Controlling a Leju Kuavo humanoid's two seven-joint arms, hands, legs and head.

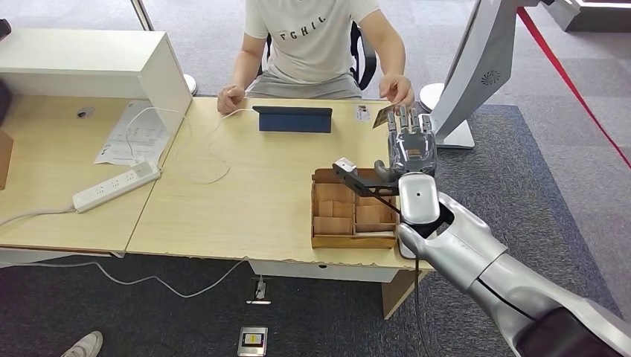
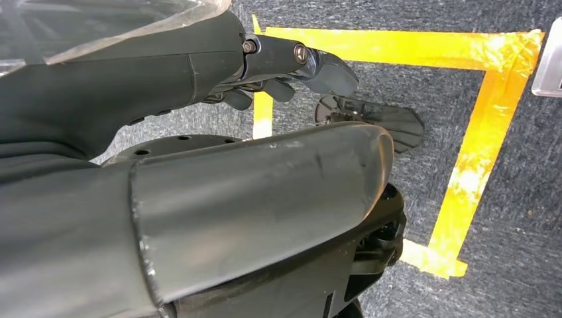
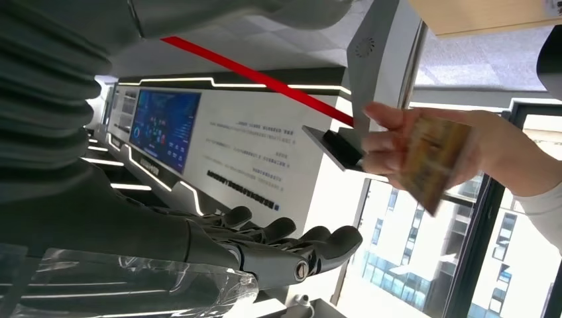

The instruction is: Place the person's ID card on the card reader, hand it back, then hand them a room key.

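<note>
R hand (image 1: 411,145) open, card (image 1: 382,117) w/ person (image 1: 396,89)

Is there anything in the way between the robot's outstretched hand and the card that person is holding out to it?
Nothing visible blocks it. The right hand reaches over the far right of the table, fingers spread and holding nothing. The card sits in the person's hand just beyond the fingertips, with open air between them. The cardboard tray lies lower, nearer the robot.

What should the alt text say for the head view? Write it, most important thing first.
The robot's right hand reaches, empty and fingers extended, across a wooden desk toward a seated person's hand holding out a card. A partitioned cardboard box sits below it; a blue tablet stands before the person.
</note>
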